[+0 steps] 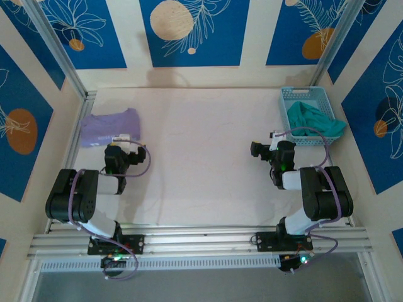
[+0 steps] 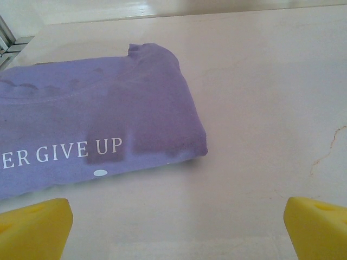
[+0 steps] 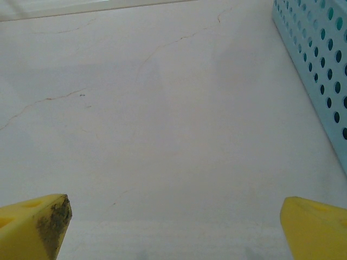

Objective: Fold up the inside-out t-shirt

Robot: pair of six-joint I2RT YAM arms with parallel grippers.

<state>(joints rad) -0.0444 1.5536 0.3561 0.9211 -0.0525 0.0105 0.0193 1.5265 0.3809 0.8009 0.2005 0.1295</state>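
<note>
You are at the start of the job: no step of the fold shows as done. The teal-green t-shirt (image 1: 313, 119) lies bunched in the light blue basket (image 1: 301, 92) at the far right of the table (image 1: 201, 157), with part of the cloth hanging over the basket's right rim. It is crumpled, so no seam, tag or print can be made out. The left claw (image 2: 178, 230) stands wide and holds nothing, its 2 yellow fingers (image 2: 35, 227) apart above bare table, just short of the folded lavender shirt (image 2: 81, 124), which reads "ER GIVE UP" and lies flat at the far left; that garment is not the one to fold. The right claw (image 3: 174, 230) is likewise wide and holds nothing, low over bare table, with the basket's perforated wall to its right; 1 of its fingertips (image 3: 51, 225) carries dark grime. By my judgement all of the work is left: the t-shirt must be lifted out of the basket, laid flat on the open middle of the table, smoothed, and then folded. The right arm sits nearer the basket and looks the better placed for the first pick.
</note>
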